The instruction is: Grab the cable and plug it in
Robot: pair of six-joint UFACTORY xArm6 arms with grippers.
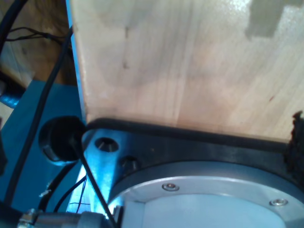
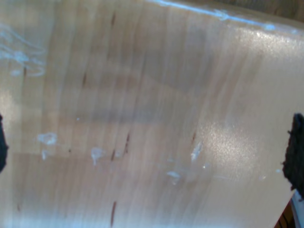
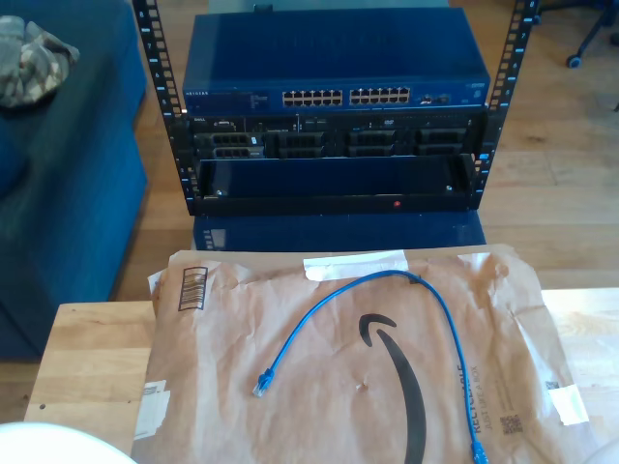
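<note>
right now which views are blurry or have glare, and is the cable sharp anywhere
First wrist view: soft focus, a bright glare patch on the wooden table. Second wrist view: blurriest, hazy bare wood with pale sheen and smears. Exterior view: sharpest and evenly lit; the blue cable reads crisply against the brown paper mailer, with only faint shadow beneath it, and the switch ports are legible.

The exterior view looks down from above my near side, over the wooden table [image 3: 92, 353] and its brown paper sheet [image 3: 338, 358], towards the network rack [image 3: 334, 111] beyond the far edge. My first wrist view sits close over a table edge [image 1: 190, 61], beside an arm's round base [image 1: 199, 199]. My second wrist view hangs very near bare tabletop [image 2: 152, 123], the wood shared by all three views.
</note>
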